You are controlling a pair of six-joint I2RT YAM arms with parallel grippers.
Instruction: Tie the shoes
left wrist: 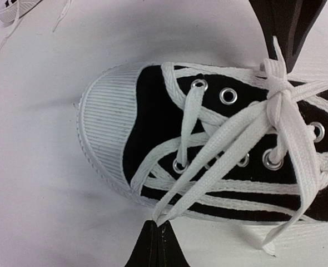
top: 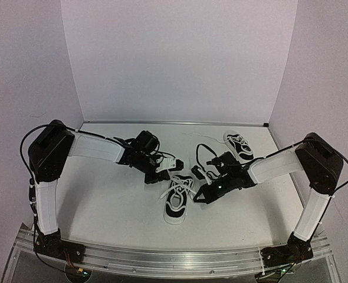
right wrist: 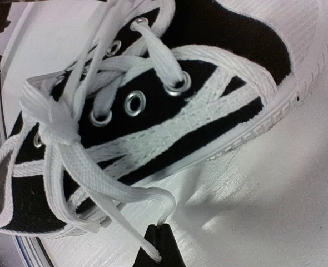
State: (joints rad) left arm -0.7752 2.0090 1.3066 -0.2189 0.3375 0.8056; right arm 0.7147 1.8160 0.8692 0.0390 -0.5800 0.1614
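Note:
One of the shoes (top: 177, 203), black with white toe cap and laces, lies between the arms; the other shoe (top: 239, 145) rests at the back right. My left gripper (top: 164, 175) stands left of the near shoe. In its wrist view the left gripper (left wrist: 157, 223) is shut on a lace loop (left wrist: 219, 161) running from the knot (left wrist: 277, 92) across the shoe (left wrist: 153, 111). My right gripper (top: 202, 194) is on the shoe's right. In its wrist view the right gripper (right wrist: 165, 227) is shut on another lace loop (right wrist: 147, 196) beside the shoe (right wrist: 208, 33).
White tabletop (top: 115, 200) with lilac walls on three sides. An aluminium rail (top: 174, 256) runs along the near edge. A black cable (top: 202, 152) loops above the right wrist. The far shoe's loose lace (left wrist: 61, 14) trails on the table.

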